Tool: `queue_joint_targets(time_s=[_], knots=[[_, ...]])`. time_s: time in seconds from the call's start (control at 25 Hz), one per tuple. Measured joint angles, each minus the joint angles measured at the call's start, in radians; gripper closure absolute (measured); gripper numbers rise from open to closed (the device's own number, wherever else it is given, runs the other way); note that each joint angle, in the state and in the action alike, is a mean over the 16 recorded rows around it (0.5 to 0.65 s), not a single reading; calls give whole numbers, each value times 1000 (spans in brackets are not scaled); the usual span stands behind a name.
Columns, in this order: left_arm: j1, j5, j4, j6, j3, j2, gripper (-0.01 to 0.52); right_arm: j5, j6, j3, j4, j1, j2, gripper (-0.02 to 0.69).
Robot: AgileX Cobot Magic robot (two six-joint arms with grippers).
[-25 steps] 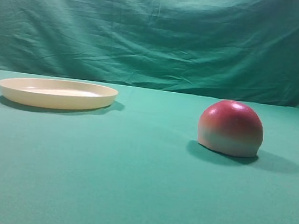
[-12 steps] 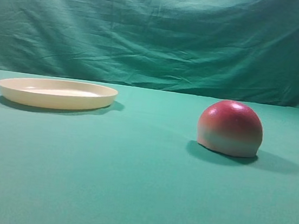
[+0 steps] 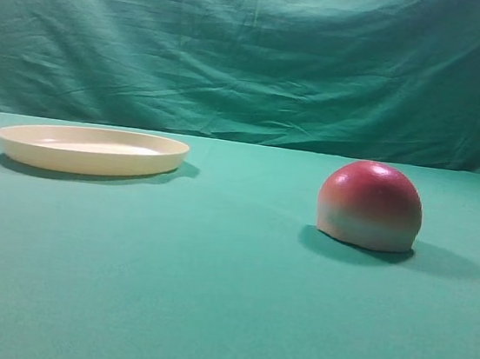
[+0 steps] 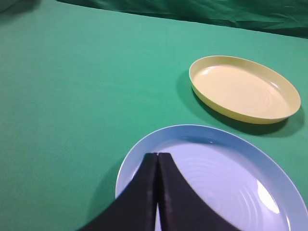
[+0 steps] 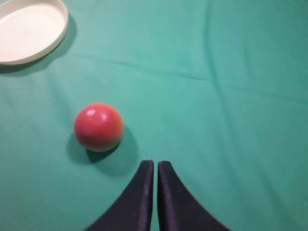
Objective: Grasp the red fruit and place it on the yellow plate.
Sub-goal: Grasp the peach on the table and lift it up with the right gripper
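- Your red fruit (image 3: 370,205) sits flat side down on the green-covered bench (image 3: 223,318), on the right of the high view, with nothing touching it.
- From your right wrist view the red fruit (image 5: 98,126) lies ahead of the fingers and off to their left, close but apart from them, casting a shadow toward them.
- Your right gripper (image 5: 156,166) has its fingers (image 5: 144,192) pressed together, tip to tip, grasping nothing; only bare cloth lies beneath them.
- The yellow plate (image 3: 92,149) rests on the bench at the left of the high view, further back than the fruit and well apart from it; its corner also shows at the top left of your right wrist view (image 5: 29,30).
- Your left gripper (image 4: 157,156) is likewise clenched, its fingers (image 4: 144,192) closed on nothing, hanging over the near part of the light blue dish (image 4: 226,192).
- In your left wrist view the yellow plate (image 4: 244,89) lies just beyond the blue dish, to the right, the two rims near but not touching.
- A wrinkled green backdrop (image 3: 256,50) hangs behind the bench.
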Motion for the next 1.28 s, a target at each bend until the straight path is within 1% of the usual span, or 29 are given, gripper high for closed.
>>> queue_joint_targets(time_s=[0.28,0.36,0.44,0.52,0.6,0.88,1.0,1.12,1.2,1.28], knots=[[0,0,0,0,0,0,514,-64,-11,-47,-46,188,169,661],[0,0,0,0,0,0,514,-91,-11,-51,-60,226,210,646],[0,0,0,0,0,0,514,-116,-11,-53,-72,255,248,615],[0,0,0,0,0,0,514,-139,-12,-53,-81,275,282,564],[0,0,0,0,0,0,514,-160,-12,-54,-87,287,312,496],[0,0,0,0,0,0,514,-238,-12,-55,-103,296,395,210],[0,0,0,0,0,0,514,-270,-13,-56,-107,296,431,104],[0,0,0,0,0,0,514,-302,-13,-59,-106,296,474,33],[0,0,0,0,0,0,514,-325,-13,-63,-103,296,506,8],[0,0,0,0,0,0,514,-346,-14,-67,-100,296,541,0]])
